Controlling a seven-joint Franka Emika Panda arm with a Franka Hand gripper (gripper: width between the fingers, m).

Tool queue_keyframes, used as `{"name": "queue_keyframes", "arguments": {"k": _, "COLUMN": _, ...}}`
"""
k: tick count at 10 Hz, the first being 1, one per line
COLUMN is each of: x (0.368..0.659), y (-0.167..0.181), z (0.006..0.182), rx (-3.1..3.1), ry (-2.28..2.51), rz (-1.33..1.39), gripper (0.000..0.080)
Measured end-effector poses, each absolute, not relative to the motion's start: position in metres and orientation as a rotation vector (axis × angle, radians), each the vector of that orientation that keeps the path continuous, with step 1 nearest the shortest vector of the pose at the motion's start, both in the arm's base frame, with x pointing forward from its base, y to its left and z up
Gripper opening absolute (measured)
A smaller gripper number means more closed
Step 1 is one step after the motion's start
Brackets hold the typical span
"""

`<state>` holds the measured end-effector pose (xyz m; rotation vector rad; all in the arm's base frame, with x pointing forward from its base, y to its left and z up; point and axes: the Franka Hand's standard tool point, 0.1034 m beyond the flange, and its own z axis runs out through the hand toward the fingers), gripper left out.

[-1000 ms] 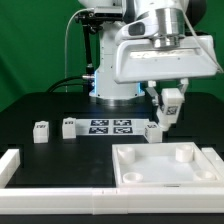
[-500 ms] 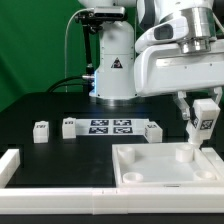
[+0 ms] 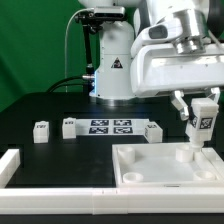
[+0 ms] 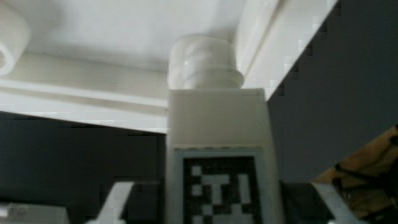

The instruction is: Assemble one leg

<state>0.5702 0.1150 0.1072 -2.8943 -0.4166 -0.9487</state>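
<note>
"Leg (image 3: 202, 128) — where do we see it?"

"Upright at the exterior view's right, between the fingers of the gripper (image 3: 202, 114). We see the gripper closed on its upper part, with the black-and-white tag (image 3: 203, 120) facing the camera."

"And below it?"

"The tabletop (image 3: 150, 168). The leg's lower end hangs just to the right of the far corner socket (image 3: 187, 155) on the exterior view's right. We cannot tell whether it touches."

"Does the wrist view help us?"

"A little. The leg (image 4: 214, 120) fills the middle there, with a grey finger (image 4: 125, 205) on each side of the tag (image 4: 217, 188). Its rounded tip (image 4: 199, 60) points at the tabletop's white corner (image 4: 107, 70) — contact is unclear there too."

"Anything else on the table?"

"Three more small white blocks (image 3: 41, 132) beside the marker board (image 3: 110, 126), well apart from the gripper."
</note>
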Motion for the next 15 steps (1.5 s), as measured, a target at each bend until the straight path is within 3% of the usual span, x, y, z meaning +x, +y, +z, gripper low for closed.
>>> {"name": "queue_keyframes", "arguments": {"k": 2, "x": 0.565, "y": 0.114, "z": 0.08, "rx": -2.94, "ry": -0.416, "rz": -0.776, "gripper": 0.0291}}
{"name": "queue_keyframes", "arguments": {"k": 3, "x": 0.582, "y": 0.119, "z": 0.091, "rx": -2.927, "ry": -0.419, "rz": -0.811, "gripper": 0.0291}}
{"name": "queue_keyframes", "arguments": {"k": 7, "x": 0.618, "y": 0.122, "z": 0.088, "rx": -2.916, "ry": -0.434, "rz": -0.838, "gripper": 0.0291}}
{"name": "queue_keyframes", "arguments": {"k": 15, "x": 0.602, "y": 0.114, "z": 0.067, "rx": -2.9, "ry": -0.415, "rz": -0.92, "gripper": 0.0291}}
